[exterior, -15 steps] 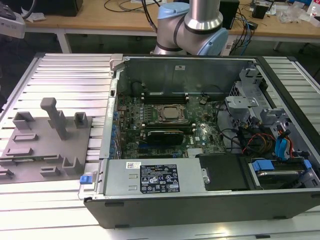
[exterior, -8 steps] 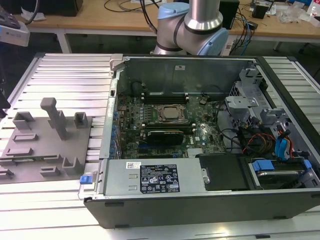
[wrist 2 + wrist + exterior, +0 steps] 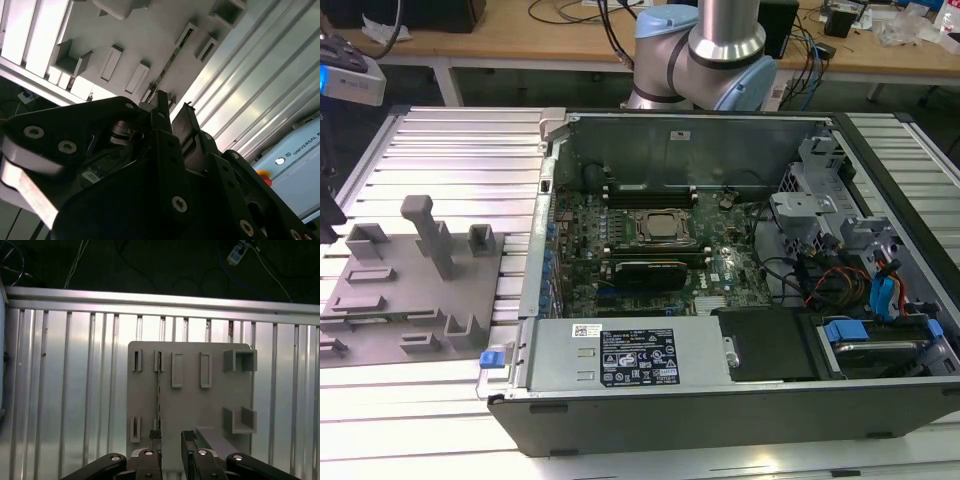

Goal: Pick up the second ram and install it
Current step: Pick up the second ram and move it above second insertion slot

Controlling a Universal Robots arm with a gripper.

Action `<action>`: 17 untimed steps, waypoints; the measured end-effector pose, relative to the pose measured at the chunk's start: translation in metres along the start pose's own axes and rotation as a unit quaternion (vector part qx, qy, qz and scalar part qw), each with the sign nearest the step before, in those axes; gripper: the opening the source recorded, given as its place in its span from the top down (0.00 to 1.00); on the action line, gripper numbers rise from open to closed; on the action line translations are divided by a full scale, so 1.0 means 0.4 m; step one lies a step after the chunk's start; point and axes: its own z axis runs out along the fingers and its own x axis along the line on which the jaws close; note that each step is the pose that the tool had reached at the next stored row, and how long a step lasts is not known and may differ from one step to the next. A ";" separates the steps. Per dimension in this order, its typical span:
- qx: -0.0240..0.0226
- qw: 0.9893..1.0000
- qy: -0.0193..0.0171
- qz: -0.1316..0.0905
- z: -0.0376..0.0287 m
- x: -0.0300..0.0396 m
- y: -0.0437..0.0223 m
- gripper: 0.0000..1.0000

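The second ram (image 3: 159, 390) stands on edge in a slot of the grey holder plate (image 3: 190, 405), seen as a thin dark line. In the second wrist view the same ram (image 3: 170, 62) runs across the plate (image 3: 150, 35). My gripper (image 3: 171, 437) hovers over the plate's near edge, open, with nothing between its fingers. One fingertip (image 3: 155, 437) lines up with the ram's near end and the other (image 3: 189, 437) stands to the side of it. In the second wrist view the gripper (image 3: 174, 102) points at the plate from a short distance.
The holder plate (image 3: 410, 290) lies on the ribbed metal table (image 3: 450, 150) at the exterior view's left, with upright posts and pockets. The open computer case (image 3: 720, 300) fills the middle, its motherboard (image 3: 650, 240) showing long sockets beside the processor. Cables and drive bays crowd the exterior view's right.
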 end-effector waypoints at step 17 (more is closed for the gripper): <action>0.000 1.000 0.000 0.000 0.081 0.008 0.001 0.70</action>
